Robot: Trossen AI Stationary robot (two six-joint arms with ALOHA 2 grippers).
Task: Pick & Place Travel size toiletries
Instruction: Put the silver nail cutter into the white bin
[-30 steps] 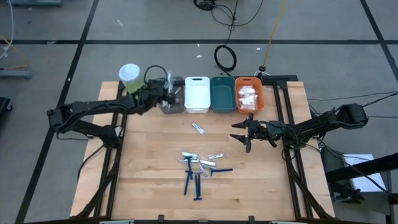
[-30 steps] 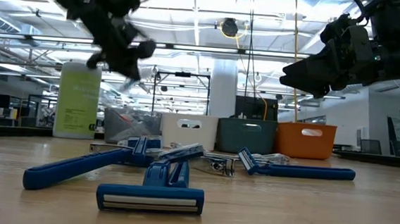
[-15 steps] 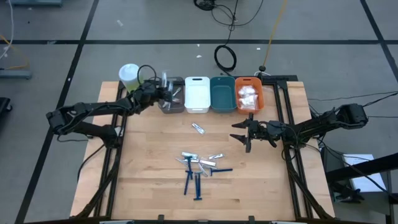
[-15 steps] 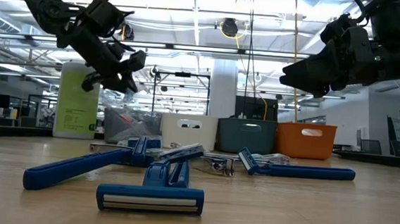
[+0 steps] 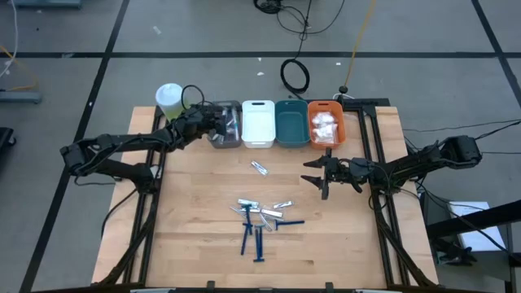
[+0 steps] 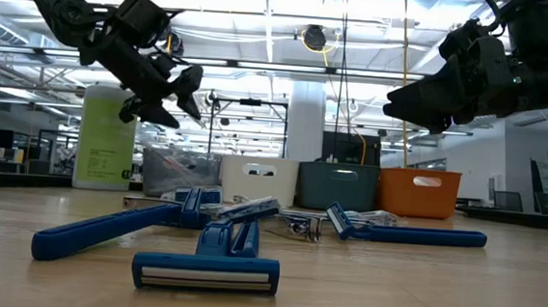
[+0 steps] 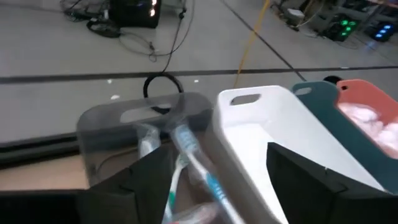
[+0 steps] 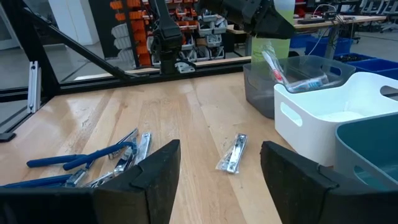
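While its contents partly hidden, grey bin [image 5: 225, 130] beneath released left gripper [image 5: 213, 124].

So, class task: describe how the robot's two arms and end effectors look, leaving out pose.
Both arms are dark, slim and jointed. The left end effector and right end effector each end in two dark, blocky fingers. A black cable loops over the left arm's wrist.
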